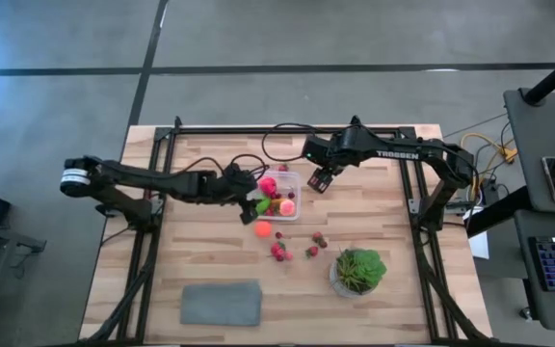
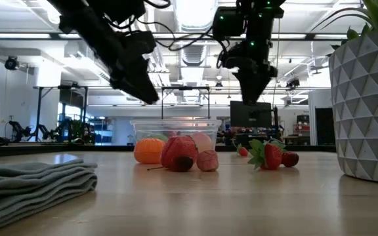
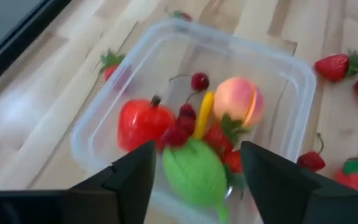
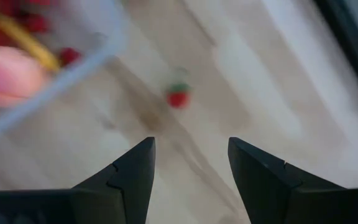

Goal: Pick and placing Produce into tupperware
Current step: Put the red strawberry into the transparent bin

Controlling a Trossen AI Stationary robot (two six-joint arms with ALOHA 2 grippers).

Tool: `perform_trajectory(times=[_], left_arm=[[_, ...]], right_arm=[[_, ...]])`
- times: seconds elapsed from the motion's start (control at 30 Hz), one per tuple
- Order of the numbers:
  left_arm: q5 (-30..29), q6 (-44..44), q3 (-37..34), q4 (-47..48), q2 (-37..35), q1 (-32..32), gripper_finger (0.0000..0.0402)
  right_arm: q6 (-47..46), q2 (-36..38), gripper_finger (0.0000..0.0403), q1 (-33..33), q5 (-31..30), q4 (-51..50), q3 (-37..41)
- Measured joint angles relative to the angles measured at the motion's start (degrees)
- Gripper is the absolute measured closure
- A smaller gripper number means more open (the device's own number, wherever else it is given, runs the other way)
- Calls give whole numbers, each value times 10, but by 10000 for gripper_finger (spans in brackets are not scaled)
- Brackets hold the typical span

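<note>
The tupperware (image 1: 282, 196) sits near the middle of the table (image 1: 210, 164), a bit toward the far edge. Some of the produce is already inside it: a red fruit (image 3: 143, 123), a pink-peach fruit (image 3: 238, 101), a cherry (image 3: 199, 81), a thin yellow piece (image 3: 204, 114) and some strawberries.

The left gripper (image 3: 194, 171) hangs just over the near left corner of the box. Its jaws are wide open, and the lime-green fruit (image 3: 194, 174) lies between them in the box. I think it is loose, but I can't be sure.

The right gripper (image 4: 188, 165) hangs over the bare table just beside the right side of the box. Its jaws are open and hold nothing. One small strawberry (image 4: 178, 96) lies on the wood below it.

So the job looks about half done. An orange fruit (image 1: 262, 228) still waits on the table just in front of the box. A bunch of little strawberries (image 1: 281, 253) lies closer to the near edge, beside the green plant (image 1: 358, 271). All of these still need to go in. The grey mat (image 1: 221, 303) lies by the near edge.
</note>
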State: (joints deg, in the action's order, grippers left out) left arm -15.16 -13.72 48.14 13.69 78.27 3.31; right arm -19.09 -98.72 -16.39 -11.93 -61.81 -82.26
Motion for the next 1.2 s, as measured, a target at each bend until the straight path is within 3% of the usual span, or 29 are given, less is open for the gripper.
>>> perform_trajectory(times=[0.1, 0.3, 0.63, 0.87, 1.1, 1.2], left_arm=[[3, -73, 0, 71, -26, 0, 158], [42, -215, -3, 244, -96, -2, 148], [10, -199, -29, 301, -183, -7, 147], [-18, -98, -48, 306, -191, -6, 147], [-26, -49, -69, 305, -175, -7, 147], [-30, -48, -77, 307, -170, -7, 147]], right_arm=[[12, 0, 207, -9, 51, 53, 0], [-70, -3, 209, -69, 157, 143, 0], [-159, -92, 209, -135, 308, 203, -28], [-174, -182, 209, -120, 304, 198, -112], [-179, -265, 209, -120, 192, 72, -257], [-172, -304, 209, -120, 178, 15, -323]])
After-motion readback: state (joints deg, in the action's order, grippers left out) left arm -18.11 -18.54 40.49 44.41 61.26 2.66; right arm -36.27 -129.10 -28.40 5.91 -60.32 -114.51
